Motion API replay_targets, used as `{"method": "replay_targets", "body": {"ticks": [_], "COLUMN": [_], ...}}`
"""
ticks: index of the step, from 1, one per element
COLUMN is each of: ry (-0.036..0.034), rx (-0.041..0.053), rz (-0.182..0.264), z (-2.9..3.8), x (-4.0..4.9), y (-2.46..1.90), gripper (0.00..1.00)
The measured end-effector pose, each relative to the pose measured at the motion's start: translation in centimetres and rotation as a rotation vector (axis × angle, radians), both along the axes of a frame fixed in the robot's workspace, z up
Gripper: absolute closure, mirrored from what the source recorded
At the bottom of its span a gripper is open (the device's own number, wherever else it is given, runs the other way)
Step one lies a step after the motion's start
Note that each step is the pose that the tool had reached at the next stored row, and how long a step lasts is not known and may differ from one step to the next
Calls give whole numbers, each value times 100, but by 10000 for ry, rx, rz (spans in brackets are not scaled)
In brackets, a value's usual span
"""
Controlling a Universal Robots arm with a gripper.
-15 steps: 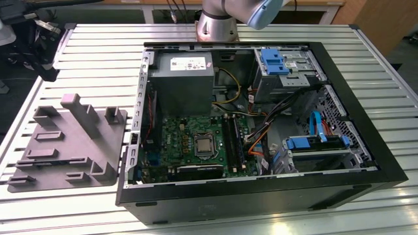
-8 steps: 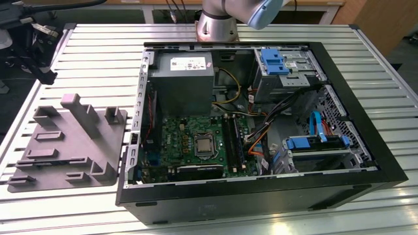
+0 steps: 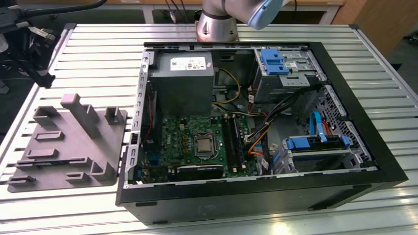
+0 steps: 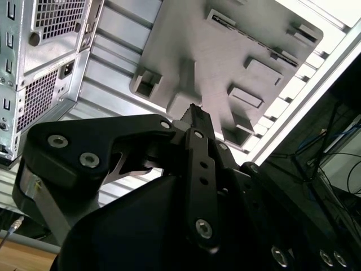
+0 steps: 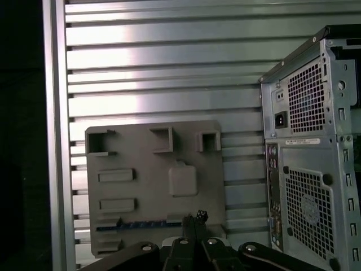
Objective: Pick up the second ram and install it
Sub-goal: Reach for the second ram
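Slatted table (image 3: 98, 49): end effector (image 5: 196, 219) pressed together, empty; second ram (image 5: 138, 224) in gray fixture (image 5: 146, 152).

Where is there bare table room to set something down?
Widest: table slats between the gray fixture and the far edge, on the exterior view's left. Also the strip along the near edge. Crowded: inside the computer case.

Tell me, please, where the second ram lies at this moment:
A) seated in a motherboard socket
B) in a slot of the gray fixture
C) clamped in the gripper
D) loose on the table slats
B: in the first wrist view the second ram stands on its long edge in a slot of the gray fixture, beside the computer case, with the gripper above it and holding nothing.
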State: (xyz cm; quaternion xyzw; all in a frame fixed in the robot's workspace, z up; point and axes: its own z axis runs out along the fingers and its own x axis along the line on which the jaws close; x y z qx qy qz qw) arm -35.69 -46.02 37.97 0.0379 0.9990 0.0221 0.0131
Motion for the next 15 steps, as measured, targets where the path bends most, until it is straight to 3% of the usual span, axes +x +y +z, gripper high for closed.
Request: {"method": "replay_targets", "body": {"ticks": [15], "ry": [0], "rx": [0], "rz": [0], "z": [-28], "x": [-56], "y": [-68], "gripper": [89]}}
